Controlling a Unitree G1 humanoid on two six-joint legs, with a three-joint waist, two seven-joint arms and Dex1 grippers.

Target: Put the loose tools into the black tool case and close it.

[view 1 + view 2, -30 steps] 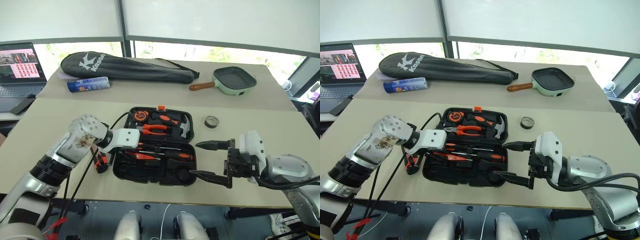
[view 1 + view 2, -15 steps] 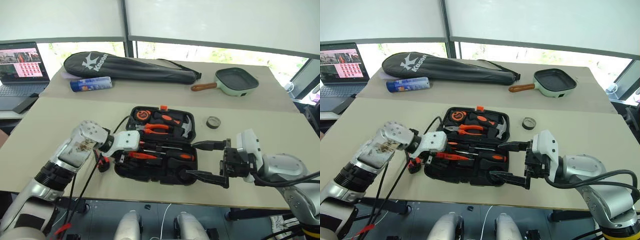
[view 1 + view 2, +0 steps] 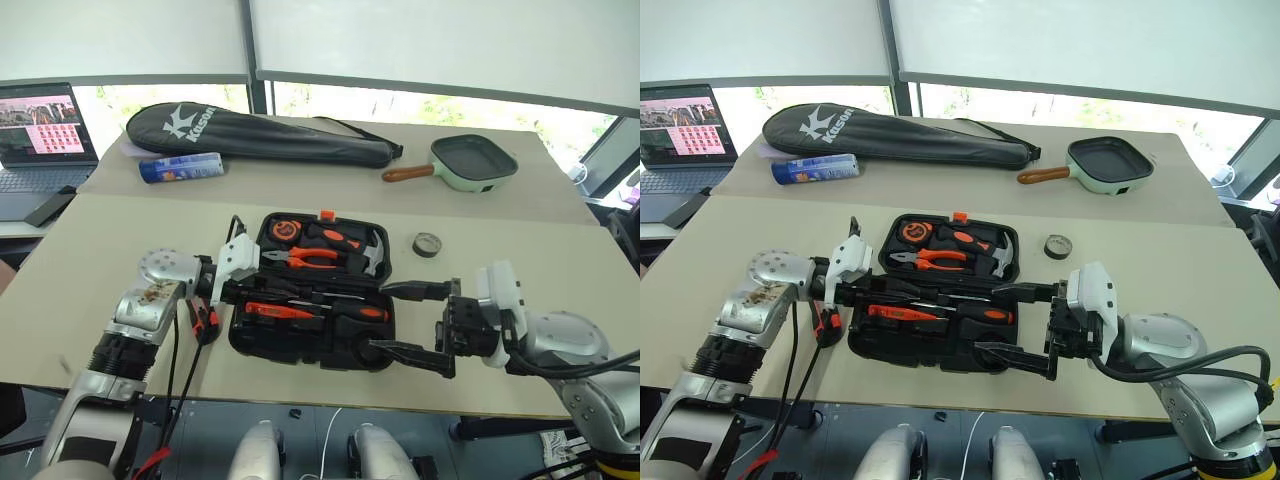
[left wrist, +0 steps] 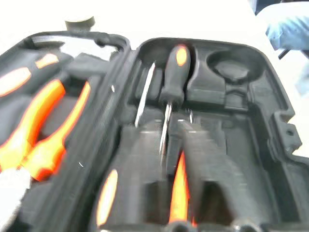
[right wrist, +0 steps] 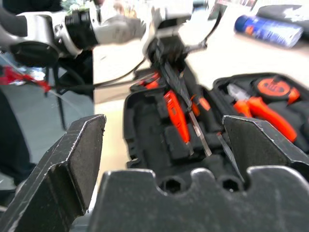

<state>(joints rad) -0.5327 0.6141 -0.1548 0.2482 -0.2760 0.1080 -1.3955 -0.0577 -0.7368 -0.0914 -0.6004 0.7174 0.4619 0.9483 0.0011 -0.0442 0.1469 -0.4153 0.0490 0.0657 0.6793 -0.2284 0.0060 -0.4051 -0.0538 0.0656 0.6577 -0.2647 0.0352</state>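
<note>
We see a wide beige table point(image 3: 120, 250) bearing everything. Far back lies a long black racket bag with a white logo point(image 3: 255, 135), its long axis running left to right, and beside its left end a blue cylindrical can point(image 3: 180, 167) on its side. At the back right sits a pale green square grill pan with a brown wooden handle point(image 3: 468, 162), handle pointing left.

Near the table's front edge lies the rounded-rectangular black plastic tool case point(image 3: 312, 290), open flat, its long axis left to right and its small orange latch point(image 3: 323, 214) on the far rim. The far half holds orange-handled pliers point(image 3: 312, 258) and a steel-headed hammer point(image 3: 368, 252). In the near half lie an orange-and-black-handled screwdriver point(image 3: 345, 311), handle to the right, and a slim all-orange tester screwdriver point(image 3: 278, 309), both lengthwise along the case. An orange-black utility knife point(image 3: 207, 322) lies on the table just beside the case's left end, long axis near to far. A small black tape roll point(image 3: 426, 244) rests flat on the table to the right of the case, apart from it.

Our left gripper point(image 3: 262, 291) reaches in from the left over the near half, pointing right, fingers pressed together; we cannot tell whether anything is between them. Our right gripper point(image 3: 408, 320) hangs at the case's right end, pointing left, fingers spread wide and holding nothing.
</note>
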